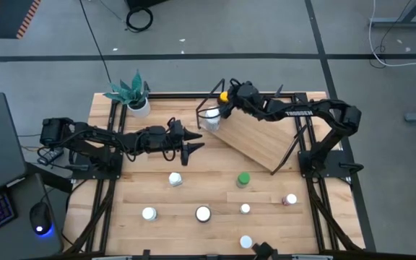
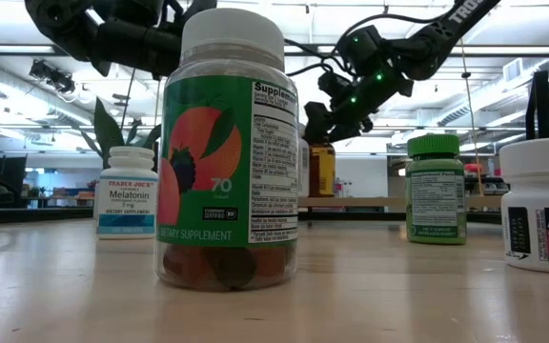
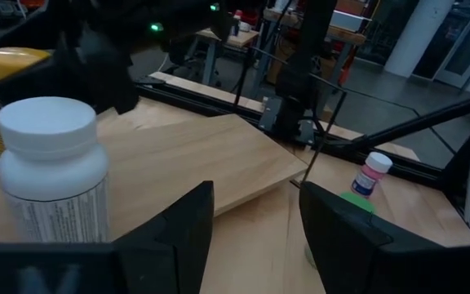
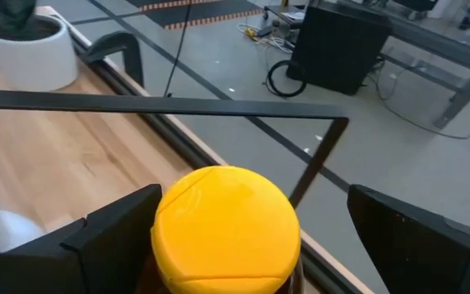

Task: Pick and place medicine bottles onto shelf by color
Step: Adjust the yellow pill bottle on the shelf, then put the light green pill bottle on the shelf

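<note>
The yellow-capped amber bottle (image 4: 225,224) sits between the right gripper's (image 4: 243,245) wide-apart fingers; left gripper (image 3: 255,224) fingers apart, empty.

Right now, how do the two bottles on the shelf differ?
The yellow-capped bottle is amber, while the white-capped bottle has a white body. The right pincer stands open around the yellow-capped bottle's cap; nothing grips the white-capped bottle. Both stand upright at the shelf corner near the plant.
</note>
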